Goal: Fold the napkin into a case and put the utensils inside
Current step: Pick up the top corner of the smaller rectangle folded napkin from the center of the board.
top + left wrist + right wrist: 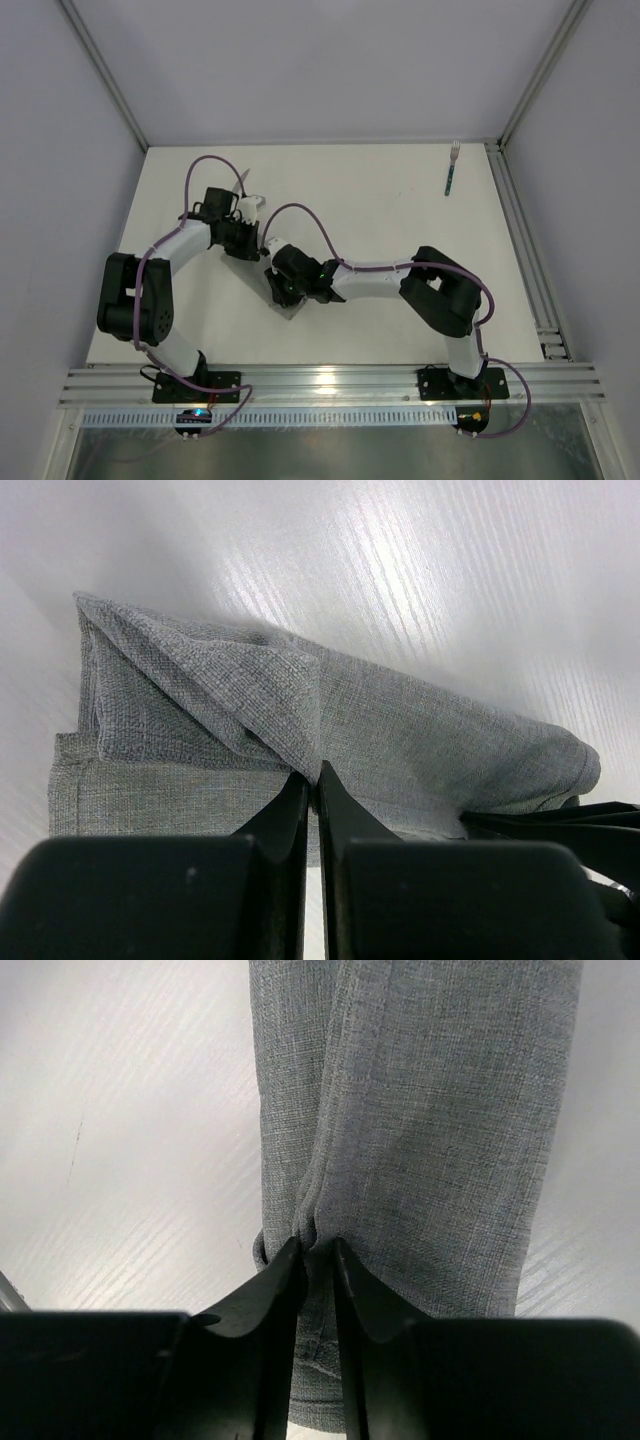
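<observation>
Just plain grey napkin (420, 1110).

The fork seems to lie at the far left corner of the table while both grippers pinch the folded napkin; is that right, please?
Not quite: the fork lies near the far right corner of the table, as the top external view shows. The left gripper does pinch the folded napkin, but the right gripper is still partly open around it.

I count two robot arms (175, 245) (375, 280), one folded grey napkin (420, 1110), one blue-handled fork (452, 167), and one knife (241, 180), partly hidden.
</observation>
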Motion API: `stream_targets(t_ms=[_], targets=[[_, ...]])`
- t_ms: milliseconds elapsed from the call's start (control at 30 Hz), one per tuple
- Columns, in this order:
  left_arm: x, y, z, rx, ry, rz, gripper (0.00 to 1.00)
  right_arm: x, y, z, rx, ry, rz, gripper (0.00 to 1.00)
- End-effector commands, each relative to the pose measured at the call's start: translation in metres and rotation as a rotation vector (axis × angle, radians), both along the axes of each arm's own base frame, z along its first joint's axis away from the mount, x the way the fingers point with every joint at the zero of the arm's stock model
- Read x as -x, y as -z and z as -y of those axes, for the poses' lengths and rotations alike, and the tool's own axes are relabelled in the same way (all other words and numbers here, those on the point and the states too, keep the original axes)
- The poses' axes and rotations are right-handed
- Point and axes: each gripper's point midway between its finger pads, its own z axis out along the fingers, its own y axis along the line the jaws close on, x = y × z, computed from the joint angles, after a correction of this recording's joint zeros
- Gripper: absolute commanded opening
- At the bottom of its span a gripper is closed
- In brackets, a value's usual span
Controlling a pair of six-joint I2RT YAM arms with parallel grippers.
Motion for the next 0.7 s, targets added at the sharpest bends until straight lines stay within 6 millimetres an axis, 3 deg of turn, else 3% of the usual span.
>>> stream_targets(t_ms=[0, 100, 200, 367, 500, 667], targets=[[-0.016, -0.016, -0.001, 0.009, -0.007, 0.074, 0.00, 0.013, 0.003, 0.013, 0.038, -0.005, -0.036, 0.22], [-0.017, -0.018, -0.001, 0.009, -0.008, 0.080, 0.00, 0.014, 0.006, 0.016, 0.052, -0.005, -0.042, 0.20], [-0.019, -0.021, -0.001, 0.008, -0.014, 0.086, 0.00, 0.014, 0.009, 0.019, 0.070, 0.001, -0.051, 0.34], [-0.021, -0.024, -0.001, 0.007, -0.014, 0.093, 0.00, 0.016, 0.010, 0.023, 0.082, 0.000, -0.047, 0.37], [-0.022, -0.022, -0.002, 0.006, -0.018, 0.090, 0.00, 0.016, 0.015, 0.026, 0.113, -0.010, -0.042, 0.35], [-0.026, -0.027, -0.001, 0.013, -0.032, 0.102, 0.00, 0.017, 0.028, 0.030, 0.155, -0.010, -0.060, 0.23]])
